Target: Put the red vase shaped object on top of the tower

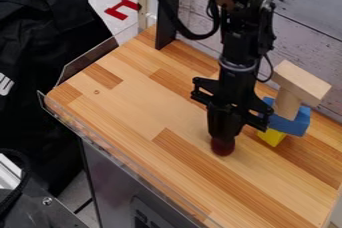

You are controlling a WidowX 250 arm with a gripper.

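The black gripper [224,133] points down over the wooden table, right of its middle. Directly at its lower end is the dark red object [223,146]; its rounded lower part shows, while the gripper hides the upper part. Just to the right stands the tower: a yellow block [272,137] low down, a blue block [298,123] above it, then an upright light wood piece [287,103] with a flat wooden block [302,82] across the top. Part of the arm covers the tower's left side.
The wooden tabletop [127,107] has a clear plastic edge along its front left. A grey plank wall [307,27] runs behind the tower, and a dark upright bracket [167,17] stands at the back edge. Black cloth [47,72] lies off the table at left.
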